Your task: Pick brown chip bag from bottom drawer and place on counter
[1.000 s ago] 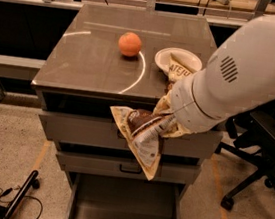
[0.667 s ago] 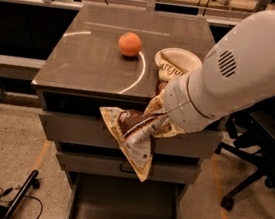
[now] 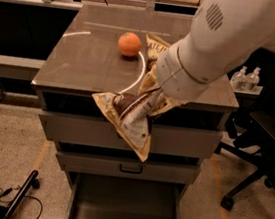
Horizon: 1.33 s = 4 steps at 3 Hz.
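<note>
Tool (image 3: 152, 101) at counter (image 3: 83, 59) edge pinches crinkled chip bag (image 3: 126, 116).

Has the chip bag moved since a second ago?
Yes. Held in the claw, the chip bag has risen and shifted left, its top now over the counter.

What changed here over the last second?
The pincer, at the counter's front edge and still gripping the bag, carried it up and slightly left. The orange ball stayed put, and the bottom drawer stayed open.

One bag (image 3: 129, 116) (in claw (image 3: 152, 102)), three drawers (image 3: 125, 205)
</note>
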{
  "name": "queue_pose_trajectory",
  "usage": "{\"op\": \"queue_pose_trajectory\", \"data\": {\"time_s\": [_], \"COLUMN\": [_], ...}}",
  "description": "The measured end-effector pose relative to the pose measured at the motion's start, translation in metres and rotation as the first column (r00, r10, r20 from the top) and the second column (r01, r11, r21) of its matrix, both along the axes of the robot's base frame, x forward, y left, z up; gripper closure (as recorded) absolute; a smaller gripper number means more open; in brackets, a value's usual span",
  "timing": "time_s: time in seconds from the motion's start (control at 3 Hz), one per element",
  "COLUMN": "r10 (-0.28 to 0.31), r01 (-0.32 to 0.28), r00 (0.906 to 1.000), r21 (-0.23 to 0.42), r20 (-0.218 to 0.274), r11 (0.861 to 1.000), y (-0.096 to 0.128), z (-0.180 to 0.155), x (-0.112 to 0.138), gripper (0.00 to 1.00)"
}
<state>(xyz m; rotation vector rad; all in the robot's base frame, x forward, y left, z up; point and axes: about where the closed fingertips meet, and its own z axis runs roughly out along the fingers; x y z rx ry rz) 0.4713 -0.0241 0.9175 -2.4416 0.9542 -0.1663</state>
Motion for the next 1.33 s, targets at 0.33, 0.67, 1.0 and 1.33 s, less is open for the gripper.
{"op": "queue_pose_trajectory", "data": {"time_s": [0.33,0.67,1.0,1.33], "r10": [0.079,0.144,0.222,0.284], "r01": [-0.079,-0.144,-0.222,-0.284], "r00": [0.9969,0.9896,0.9747,0.9566], "r21": [-0.023,-0.031,-0.026,-0.017], "r20": [-0.007,0.002,0.023,0.065], "r11": [0.997,0.989,0.975,0.959], "y": [0.019,0.039,0.071,0.103], "z": [0.025,0.05,0.072,0.08], "x": [0.029,0.059,0.089,0.117], "gripper": [1.0,1.0,1.0,1.0]}}
